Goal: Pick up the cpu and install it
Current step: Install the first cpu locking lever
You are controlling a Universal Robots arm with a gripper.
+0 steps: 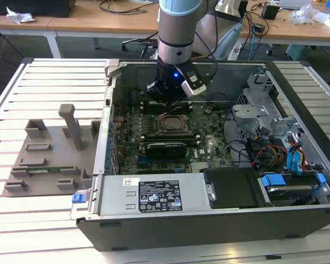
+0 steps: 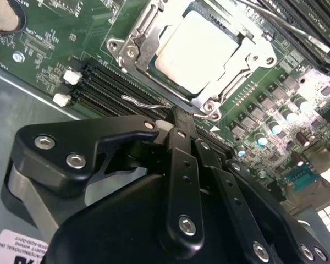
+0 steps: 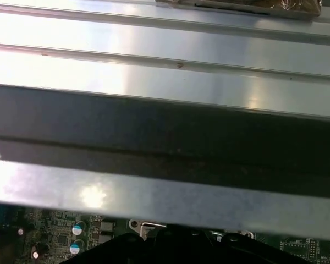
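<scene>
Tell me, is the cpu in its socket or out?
In: the cpu lies flat inside the socket frame on the motherboard in the second wrist view, with the gripper just beside the frame.

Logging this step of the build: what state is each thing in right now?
cpu: seated flat in the socket, not held.
socket frame: open, retention frame not over the cpu.
claw: hangs just beside the socket, holding nothing.
case: side open, board exposed.
expansion card: plugged into the board.

This is a robotics lab or electronics workshop. An opened computer case (image 1: 220,165) lies on a slatted metal counter (image 1: 49,99). Behind the case stand wooden desks (image 1: 88,22) strewn with cables and an office chair (image 1: 140,44).
</scene>
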